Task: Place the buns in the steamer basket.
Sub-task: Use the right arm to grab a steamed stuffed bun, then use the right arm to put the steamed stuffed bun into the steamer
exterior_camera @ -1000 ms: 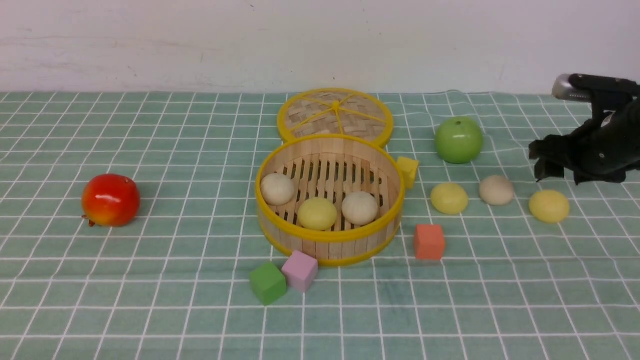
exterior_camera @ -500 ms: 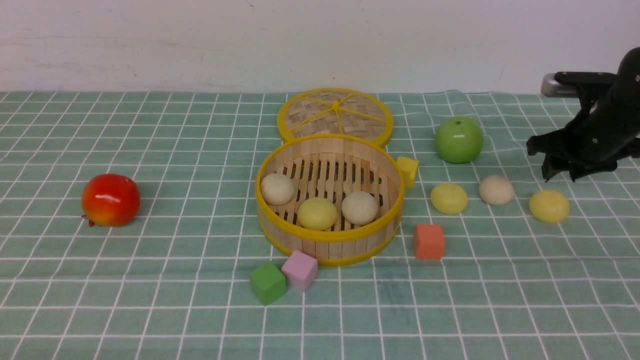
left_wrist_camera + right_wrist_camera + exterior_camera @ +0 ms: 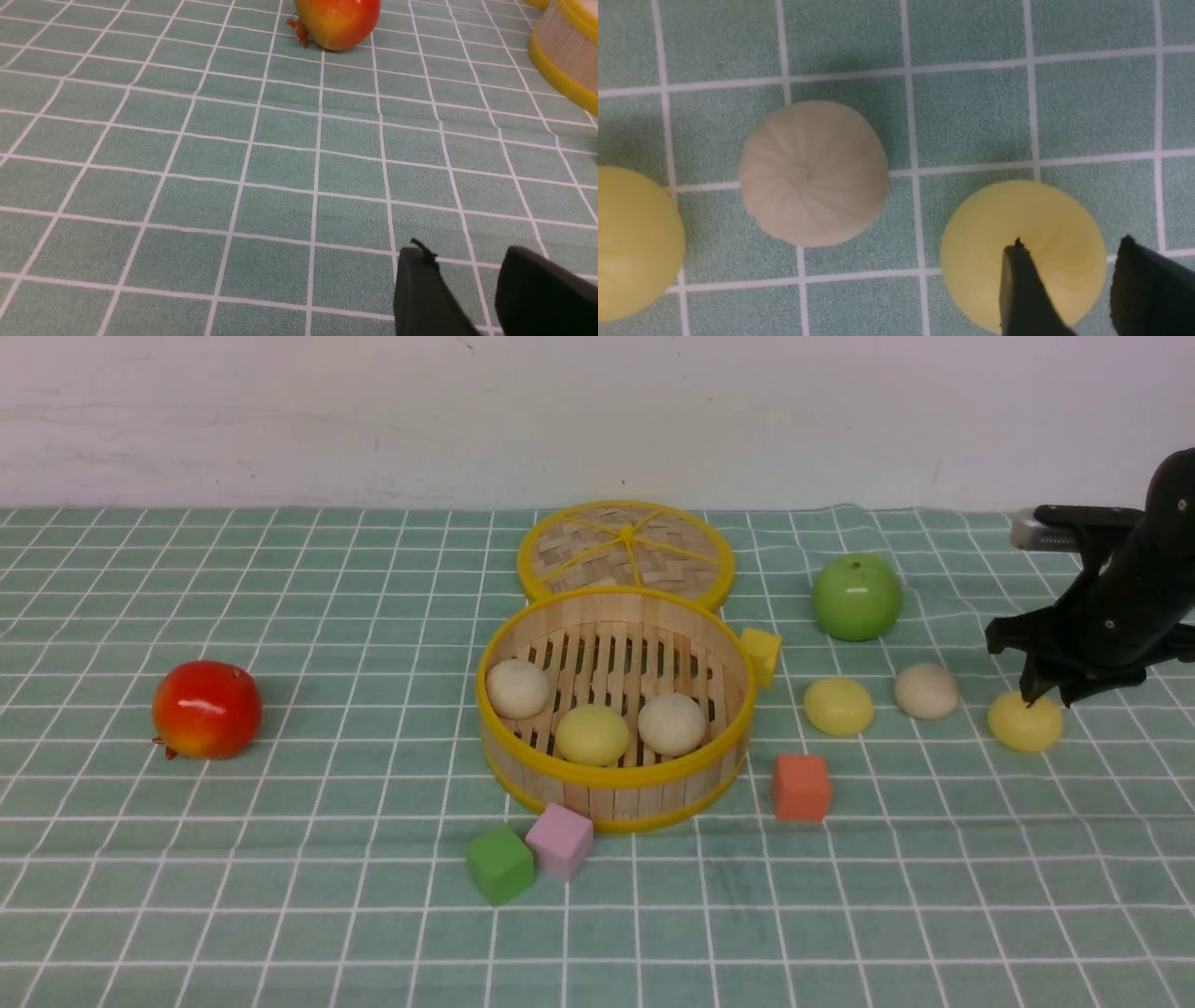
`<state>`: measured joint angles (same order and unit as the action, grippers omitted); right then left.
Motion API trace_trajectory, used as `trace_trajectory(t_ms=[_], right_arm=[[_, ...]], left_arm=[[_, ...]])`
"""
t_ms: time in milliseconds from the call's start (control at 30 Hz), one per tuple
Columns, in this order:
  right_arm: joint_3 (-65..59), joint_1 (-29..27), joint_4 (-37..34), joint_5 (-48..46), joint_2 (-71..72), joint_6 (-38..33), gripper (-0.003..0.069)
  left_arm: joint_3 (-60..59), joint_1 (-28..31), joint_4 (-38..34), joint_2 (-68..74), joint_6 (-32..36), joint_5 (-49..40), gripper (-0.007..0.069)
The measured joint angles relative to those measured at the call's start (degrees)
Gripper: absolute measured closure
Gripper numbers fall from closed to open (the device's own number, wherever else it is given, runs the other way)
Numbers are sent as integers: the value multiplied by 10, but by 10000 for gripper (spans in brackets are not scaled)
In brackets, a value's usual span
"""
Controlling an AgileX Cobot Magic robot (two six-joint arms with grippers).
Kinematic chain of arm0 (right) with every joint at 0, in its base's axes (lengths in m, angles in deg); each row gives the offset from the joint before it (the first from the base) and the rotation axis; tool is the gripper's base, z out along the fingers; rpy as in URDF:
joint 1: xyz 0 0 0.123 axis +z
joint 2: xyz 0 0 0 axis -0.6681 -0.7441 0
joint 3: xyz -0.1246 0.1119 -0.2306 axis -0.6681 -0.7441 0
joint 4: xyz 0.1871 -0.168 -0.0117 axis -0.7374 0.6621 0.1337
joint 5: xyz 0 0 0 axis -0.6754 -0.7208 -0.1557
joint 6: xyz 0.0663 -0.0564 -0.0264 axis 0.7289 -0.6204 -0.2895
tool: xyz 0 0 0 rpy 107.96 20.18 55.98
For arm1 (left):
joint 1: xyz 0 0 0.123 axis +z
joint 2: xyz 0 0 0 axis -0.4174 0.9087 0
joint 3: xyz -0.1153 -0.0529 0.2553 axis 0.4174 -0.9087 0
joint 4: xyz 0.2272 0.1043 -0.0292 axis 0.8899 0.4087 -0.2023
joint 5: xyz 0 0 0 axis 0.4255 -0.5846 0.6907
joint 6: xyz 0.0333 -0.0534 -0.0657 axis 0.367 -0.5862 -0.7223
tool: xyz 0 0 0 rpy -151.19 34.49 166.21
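Observation:
The steamer basket (image 3: pixel 611 779) stands mid-table with three buns inside: off-white (image 3: pixel 517 688), yellow (image 3: pixel 592 734) and off-white (image 3: pixel 670 723). Right of it on the cloth lie a yellow bun (image 3: pixel 838 706), an off-white bun (image 3: pixel 926 691) and a far-right yellow bun (image 3: pixel 1025 721). My right gripper (image 3: pixel 1046 695) points down just over that last bun (image 3: pixel 985 242). Its jaws are open but narrower than the bun, one finger over the dome and the other past its edge. My left gripper (image 3: pixel 467 254) hangs open over bare cloth and holds nothing.
The woven lid (image 3: pixel 625 551) lies behind the basket. A green apple (image 3: pixel 856 597) sits behind the loose buns and a red pomegranate (image 3: pixel 206 709) at the left. Yellow (image 3: pixel 763 653), orange (image 3: pixel 801 787), pink (image 3: pixel 560 841) and green (image 3: pixel 499 863) cubes ring the basket.
My right gripper has tipped downward and lowered onto the far-right yellow bun, and its jaws have narrowed. The buns, the basket and the other objects have not moved.

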<state>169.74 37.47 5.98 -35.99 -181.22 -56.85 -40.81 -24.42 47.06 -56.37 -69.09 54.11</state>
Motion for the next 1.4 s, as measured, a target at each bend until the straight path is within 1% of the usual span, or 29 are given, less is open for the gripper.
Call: trace_trajectory(t_ms=[333, 433, 567, 600, 633, 667, 700, 733, 900, 1067, 1167, 1200, 1233, 1267, 1300, 1400], right_arm=[[1, 0, -20, 16, -26, 0, 368], [2, 0, -19, 22, -33, 0, 378], [6, 0, -15, 24, -35, 0, 464], [6, 0, -14, 24, -35, -1, 532], [6, 0, -14, 24, -35, -1, 557], [6, 0, -14, 23, -35, -1, 606], [6, 0, -14, 21, -35, -1, 637], [6, 0, -14, 19, -35, -1, 651], [6, 0, -26, 2, -22, -2, 657], [21, 5, -76, -26, 6, -36, 657], [39, 36, -151, -31, 36, -94, 657], [39, 38, -151, -31, 37, -97, 657], [46, 60, -187, -31, 44, -122, 657], [46, 63, -191, -31, 44, -122, 657], [51, 83, -223, -31, 45, -145, 657], [59, 130, -262, -22, 39, -178, 657]], left_arm=[[0, 0, 0, 0, 0, 0, 386], [0, 0, 0, 0, 0, 0, 386], [0, 0, 0, 0, 0, 0, 386], [0, 0, 0, 0, 0, 0, 386], [0, 0, 0, 0, 0, 0, 386], [0, 0, 0, 0, 0, 0, 386], [0, 0, 0, 0, 0, 0, 386], [0, 0, 0, 0, 0, 0, 386], [0, 0, 0, 0, 0, 0, 386], [0, 0, 0, 0, 0, 0, 386], [0, 0, 0, 0, 0, 0, 386], [0, 0, 0, 0, 0, 0, 386], [0, 0, 0, 0, 0, 0, 386], [0, 0, 0, 0, 0, 0, 386], [0, 0, 0, 0, 0, 0, 386], [0, 0, 0, 0, 0, 0, 386]])
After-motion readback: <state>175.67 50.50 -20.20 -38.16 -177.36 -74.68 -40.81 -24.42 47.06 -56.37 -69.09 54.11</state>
